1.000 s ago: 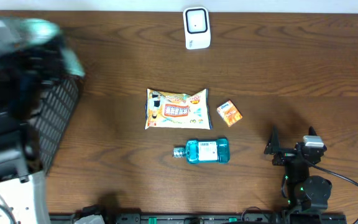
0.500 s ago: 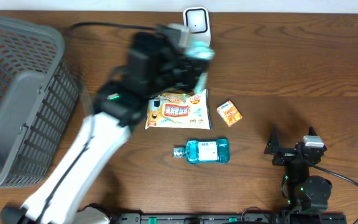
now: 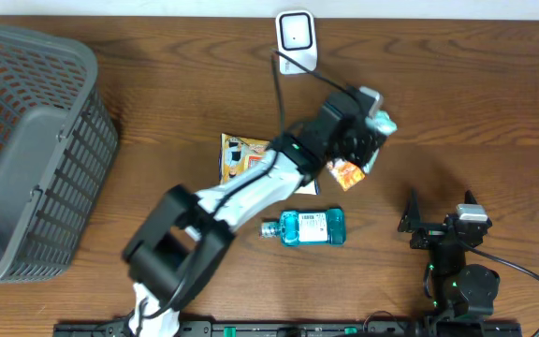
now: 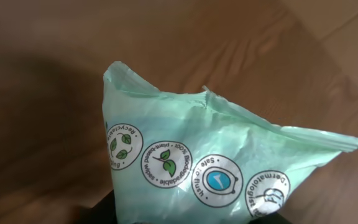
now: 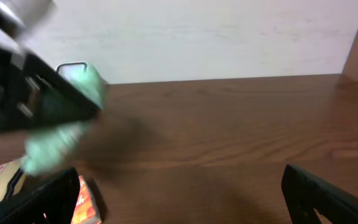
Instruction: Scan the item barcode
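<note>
My left gripper is shut on a pale green wipes pack, held in the air above the table's middle right, just over the small orange box. The pack fills the left wrist view, showing round printed icons; no barcode shows there. The white scanner stands at the far edge, up and left of the pack. Blurred in the right wrist view, the pack hangs at the left. My right gripper rests open near the front right edge, nothing between its fingers.
A grey mesh basket fills the left side. A snack bag lies mid-table, partly under the left arm. A blue mouthwash bottle lies on its side in front of it. The orange box is just right of the snack bag.
The left arm has swung from over the basket at the left across the table to the right, carrying the green pack. The right arm has not moved.
</note>
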Tool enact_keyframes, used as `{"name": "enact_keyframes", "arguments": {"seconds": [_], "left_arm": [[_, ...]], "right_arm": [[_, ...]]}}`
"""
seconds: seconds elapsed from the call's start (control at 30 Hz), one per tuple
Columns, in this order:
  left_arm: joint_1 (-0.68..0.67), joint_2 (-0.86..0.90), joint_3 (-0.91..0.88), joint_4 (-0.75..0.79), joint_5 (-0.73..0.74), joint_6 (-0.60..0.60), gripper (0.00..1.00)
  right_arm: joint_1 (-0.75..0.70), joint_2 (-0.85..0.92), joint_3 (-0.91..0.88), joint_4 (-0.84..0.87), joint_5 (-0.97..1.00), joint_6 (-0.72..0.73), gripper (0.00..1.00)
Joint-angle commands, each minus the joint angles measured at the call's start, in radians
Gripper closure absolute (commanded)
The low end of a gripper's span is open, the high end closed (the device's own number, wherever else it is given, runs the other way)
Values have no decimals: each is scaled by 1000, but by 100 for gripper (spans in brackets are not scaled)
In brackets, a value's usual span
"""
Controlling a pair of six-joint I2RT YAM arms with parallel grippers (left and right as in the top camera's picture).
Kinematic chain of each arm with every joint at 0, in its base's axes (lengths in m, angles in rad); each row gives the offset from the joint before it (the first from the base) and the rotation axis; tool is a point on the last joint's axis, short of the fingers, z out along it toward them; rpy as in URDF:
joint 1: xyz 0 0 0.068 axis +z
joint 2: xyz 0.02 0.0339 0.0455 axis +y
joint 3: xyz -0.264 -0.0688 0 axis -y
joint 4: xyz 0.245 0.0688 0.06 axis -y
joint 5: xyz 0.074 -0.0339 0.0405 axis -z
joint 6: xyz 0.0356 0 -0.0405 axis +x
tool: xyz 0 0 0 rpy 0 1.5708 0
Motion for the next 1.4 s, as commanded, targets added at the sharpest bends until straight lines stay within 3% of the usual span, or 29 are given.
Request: {"name": "enact_keyframes", "arguments": {"seconds": [0.0,0.07,0.2,0.33,0.47,0.57,0.77,1.1,1.37], "left_arm": [[-19,42,-4,35,-41,-11,59],[-29,68,-4,46,-81,-47,58],[-31,87,-4,57,-101,-83,36],[-31,82,-3,64,-101,-83,30],[-26,40,-2,55,-101,-62,30],[-3,-38,-1,15,-114,35,28],[112,-287,0,-142,-326,198,24],[302,-668,14,-172,-347,477,19],[389,-799,15,-246,-640,732,14]], "right_arm": [[1,-5,-2,-4,9,-12,1],[1,-5,-2,-4,9,-12,1],[1,-5,-2,-4,9,-12,1],[1,-5,-2,-4,9,-12,1],[1,-5,-2,-4,9,-12,1],[1,-5,-2,-4,9,-12,1],[1,-5,-2,-4,9,-12,1],[1,-5,-2,-4,9,-12,1],[1,-5,-2,-4,9,-12,1]]}}
